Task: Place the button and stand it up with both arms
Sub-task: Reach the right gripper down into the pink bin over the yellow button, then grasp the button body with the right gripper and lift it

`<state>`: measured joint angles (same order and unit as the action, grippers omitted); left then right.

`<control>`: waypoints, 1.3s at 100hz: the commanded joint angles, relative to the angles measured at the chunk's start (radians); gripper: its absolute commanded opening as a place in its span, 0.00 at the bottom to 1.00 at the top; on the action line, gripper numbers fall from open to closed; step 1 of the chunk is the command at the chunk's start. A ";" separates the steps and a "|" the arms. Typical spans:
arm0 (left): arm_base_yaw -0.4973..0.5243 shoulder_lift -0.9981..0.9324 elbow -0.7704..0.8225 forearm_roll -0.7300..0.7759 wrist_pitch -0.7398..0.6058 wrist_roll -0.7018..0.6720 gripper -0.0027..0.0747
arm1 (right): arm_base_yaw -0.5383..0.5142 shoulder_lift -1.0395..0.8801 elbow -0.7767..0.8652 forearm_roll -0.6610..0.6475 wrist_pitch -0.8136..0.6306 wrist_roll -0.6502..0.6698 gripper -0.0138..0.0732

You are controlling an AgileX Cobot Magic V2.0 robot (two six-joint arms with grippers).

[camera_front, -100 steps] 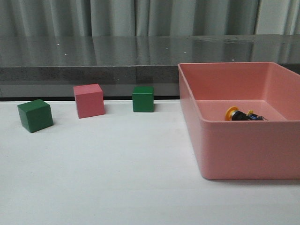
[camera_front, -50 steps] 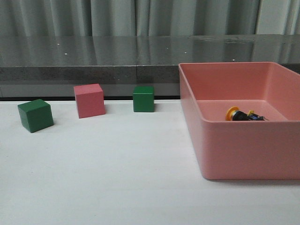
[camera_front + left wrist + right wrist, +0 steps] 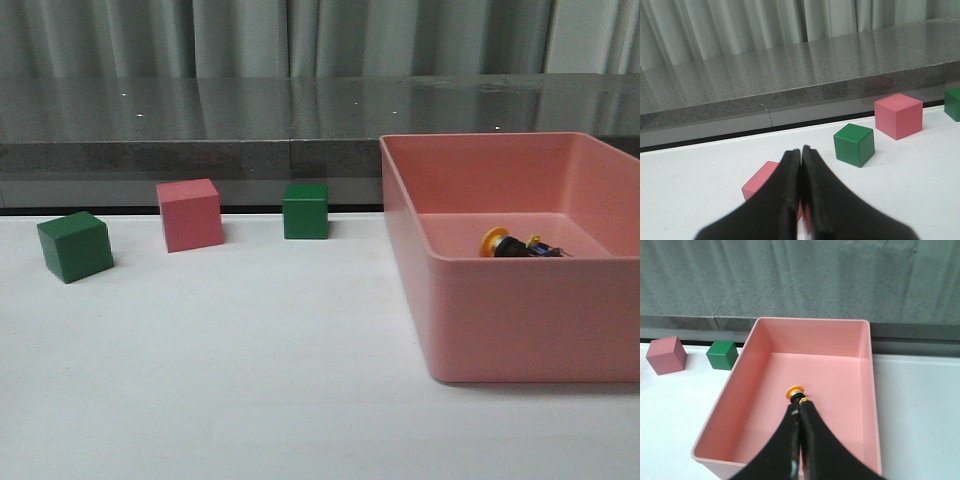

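Observation:
The button [image 3: 515,245] lies on its side on the floor of the pink bin [image 3: 530,320], yellow cap to the left. Neither arm shows in the front view. In the right wrist view my right gripper [image 3: 800,407] is shut and empty, above the bin [image 3: 810,320]. The button [image 3: 796,392] shows just past its tips, with its base hidden behind them. In the left wrist view my left gripper [image 3: 801,150] is shut and empty, over a pink cube [image 3: 762,182] that it partly hides.
A green cube [image 3: 75,246], a pink cube [image 3: 189,214] and a second green cube [image 3: 305,211] stand in a row at the back left of the white table. A grey stone ledge [image 3: 200,150] and curtains run behind it.

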<state>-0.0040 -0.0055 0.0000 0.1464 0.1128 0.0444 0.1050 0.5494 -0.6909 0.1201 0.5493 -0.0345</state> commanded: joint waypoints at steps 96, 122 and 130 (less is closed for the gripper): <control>0.002 -0.029 0.044 -0.010 -0.076 -0.009 0.01 | 0.086 0.947 -0.376 0.167 -0.143 -0.458 0.78; 0.002 -0.029 0.044 -0.010 -0.076 -0.009 0.01 | 0.086 1.079 -0.376 0.085 -0.191 -0.459 0.78; 0.002 -0.029 0.044 -0.010 -0.076 -0.009 0.01 | 0.086 1.113 -0.376 0.071 -0.197 -0.459 0.78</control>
<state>-0.0040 -0.0055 0.0000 0.1464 0.1128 0.0444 0.1908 1.6707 -1.0330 0.2130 0.4100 -0.4830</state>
